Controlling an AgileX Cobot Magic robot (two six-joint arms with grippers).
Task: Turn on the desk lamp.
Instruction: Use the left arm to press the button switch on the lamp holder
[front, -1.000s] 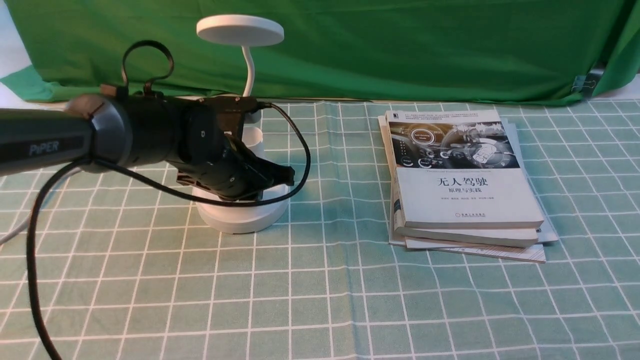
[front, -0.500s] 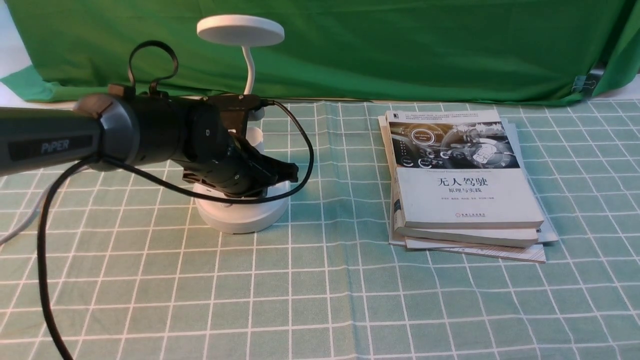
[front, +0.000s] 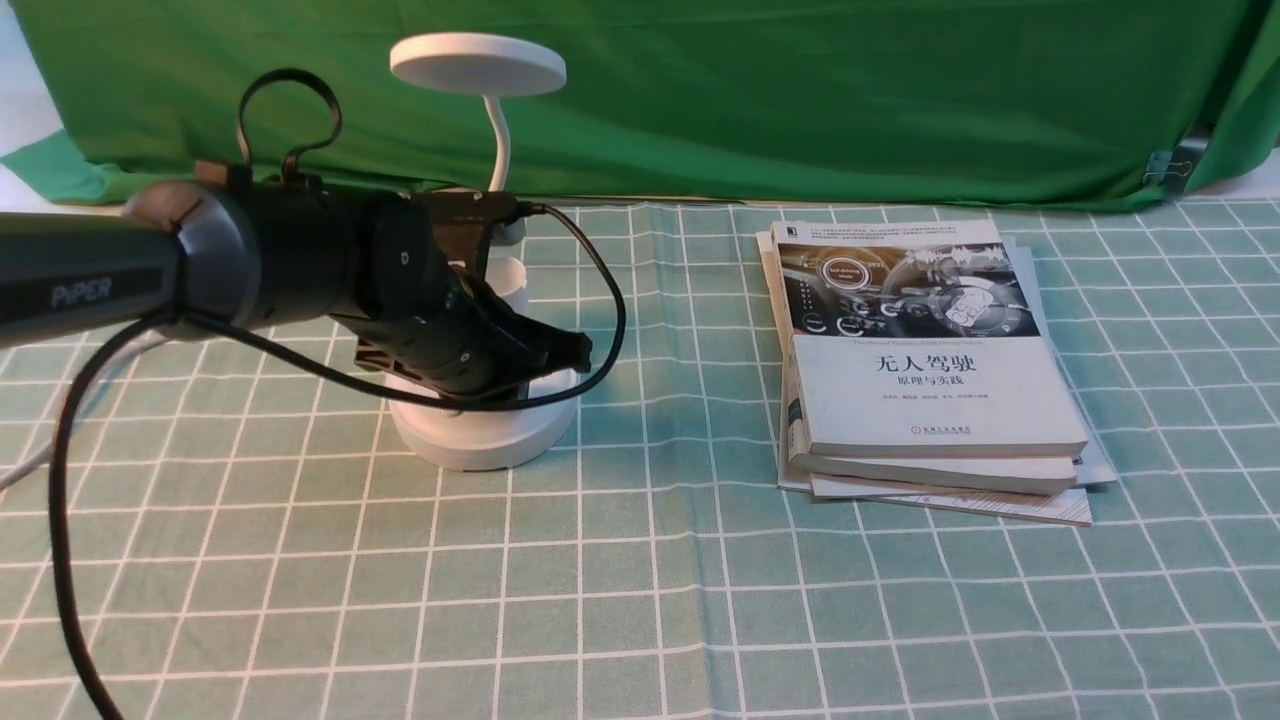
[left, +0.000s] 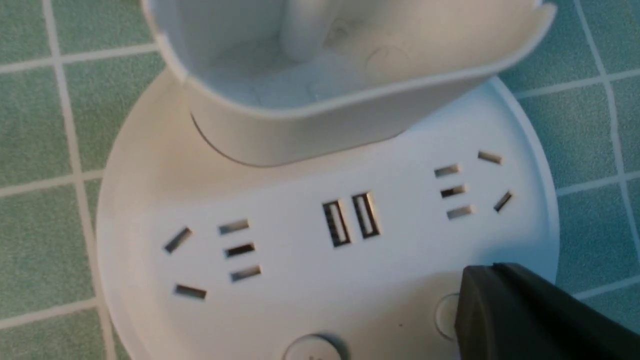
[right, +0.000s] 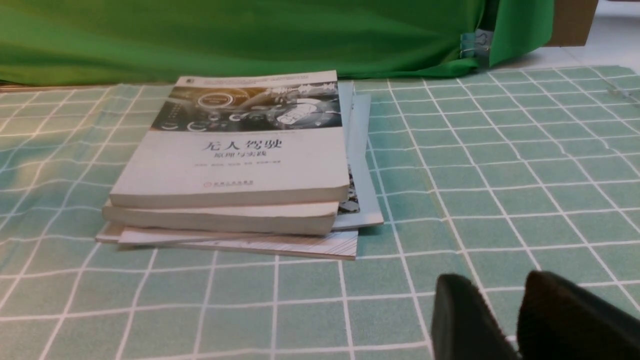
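Note:
The white desk lamp stands at the back left, with its disc head (front: 478, 63) on a gooseneck (front: 499, 140) and a round base (front: 485, 435); the head does not look lit. My left gripper (front: 578, 350) is shut and empty, low over the base. In the left wrist view its tip (left: 480, 280) covers most of one round button (left: 444, 315). A second button (left: 312, 347), the USB ports (left: 350, 220) and the cup holder (left: 320, 115) show there. My right gripper (right: 505, 300) is partly open, low over the cloth, and out of the front view.
A stack of books (front: 920, 350) lies right of centre, also in the right wrist view (right: 235, 160). A green backdrop (front: 800, 90) closes the back. The left arm's black cable (front: 605, 300) loops beside the lamp. A checked cloth (front: 650, 600) covers the table.
My left gripper moved slightly sideways, staying low over the base. The lamp head shifted very slightly.

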